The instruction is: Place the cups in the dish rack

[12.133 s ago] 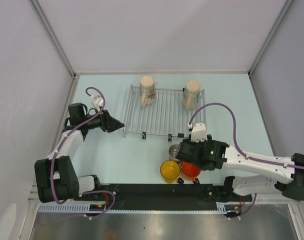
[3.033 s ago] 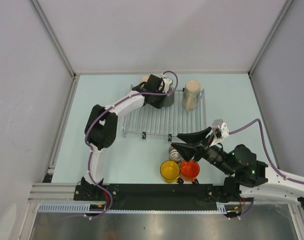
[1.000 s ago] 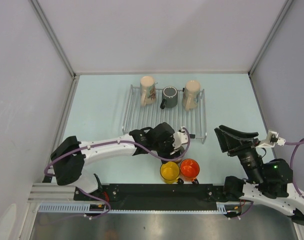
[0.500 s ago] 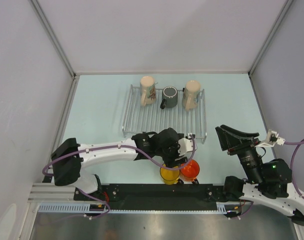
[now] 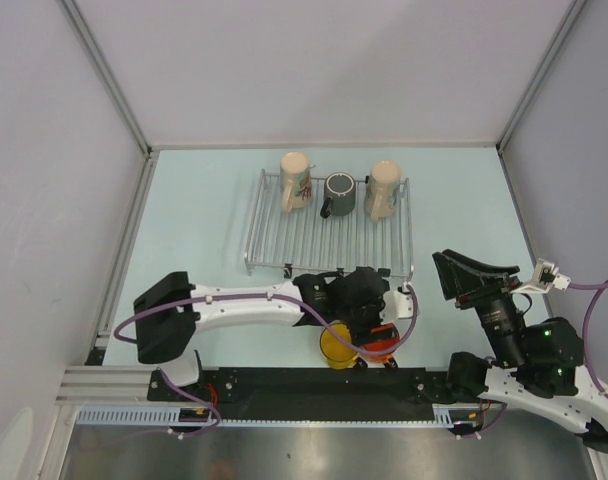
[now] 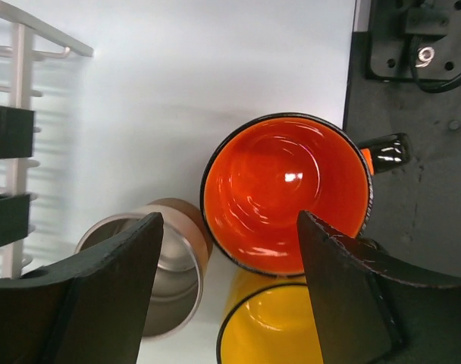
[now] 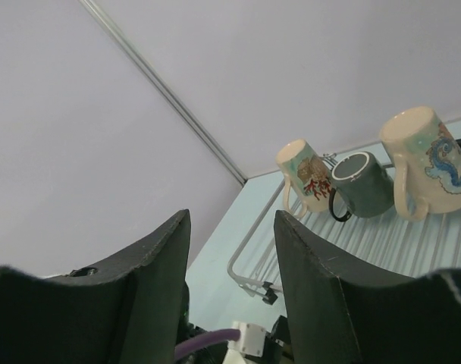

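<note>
Three cups rest on the dish rack (image 5: 284,235) at the far side of the pale green table (image 5: 199,220): a cream cup with a reddish print (image 5: 295,181), a dark cup (image 5: 339,193) just beside it, and a cream cup with a blue print (image 5: 381,189), all lined along the rack's far edge. Three more stand bunched on the table between the rack's near edge and the black rail (image 5: 284,383) that carries the arm bases.

The left arm (image 5: 244,305) stretches across in front of the rack. From above it hides one of the three entirely and much of the orange cup (image 5: 384,346); only the yellow cup (image 5: 334,347) shows most of its rim.

The left wrist camera fills that gap (it looks down at a slant). It shows the steel cup (image 6: 151,280) close against the orange one, with the yellow cup just beside both. The left gripper (image 6: 230,226) hangs over them, jaws spread wide and grasping nothing; one finger (image 6: 101,303) is over the steel cup, the other at the orange cup's opposite rim.

The right gripper (image 5: 462,277) is raised well apart at the right, jaws parted and empty. Its own camera looks between the fingers toward the rack and shows the cups' prints and the dark cup's handle more plainly than the overhead view. A purple cable (image 5: 409,315) loops beside the left wrist.
</note>
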